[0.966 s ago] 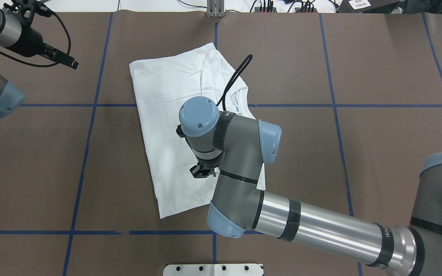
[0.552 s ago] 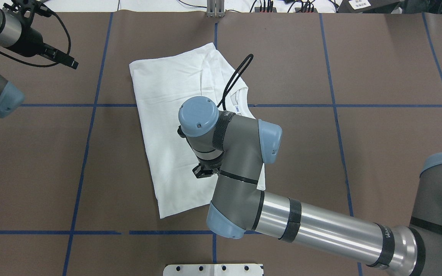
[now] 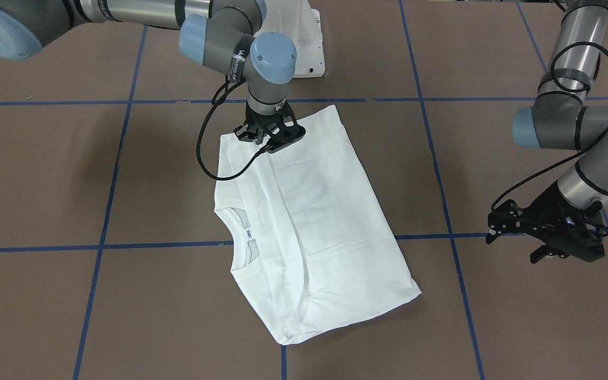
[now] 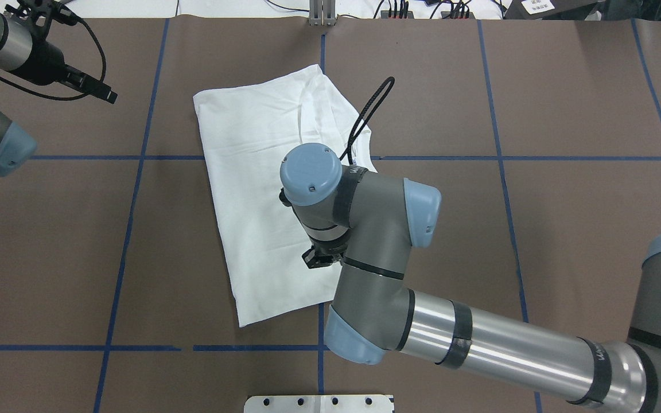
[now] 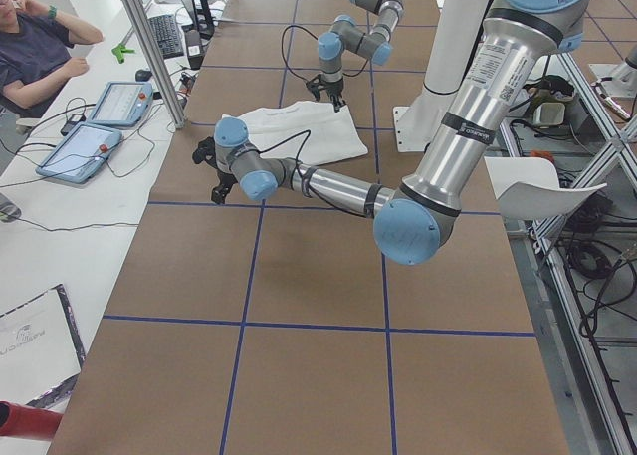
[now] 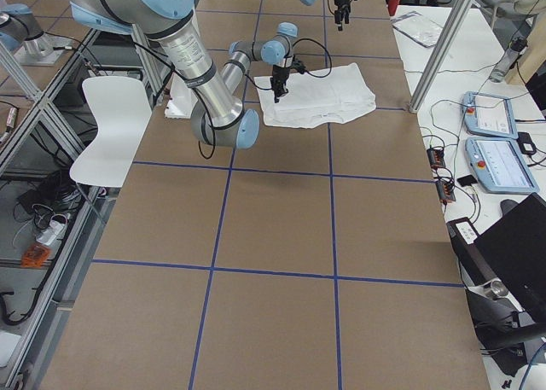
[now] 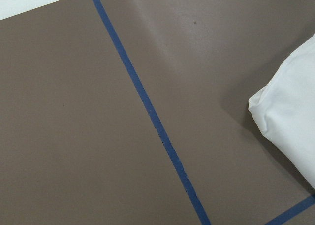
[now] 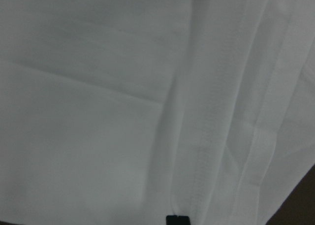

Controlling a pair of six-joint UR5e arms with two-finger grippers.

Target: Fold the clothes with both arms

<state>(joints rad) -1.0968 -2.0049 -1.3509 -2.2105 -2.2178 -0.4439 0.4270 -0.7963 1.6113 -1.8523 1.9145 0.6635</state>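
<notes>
Rightward slid the right pincer (image 3: 269,138) — grip cannot be told — over one shirt (image 3: 325,221); left pincer (image 3: 515,244) open.

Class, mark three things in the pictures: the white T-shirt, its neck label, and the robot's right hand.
white T-shirt (image 3: 325,211), exterior front-facing view, middle of the folded body.
neck label (image 3: 250,233), exterior front-facing view, its printed face.
right hand (image 3: 268,139), exterior front-facing view, between its fingertips.
</notes>
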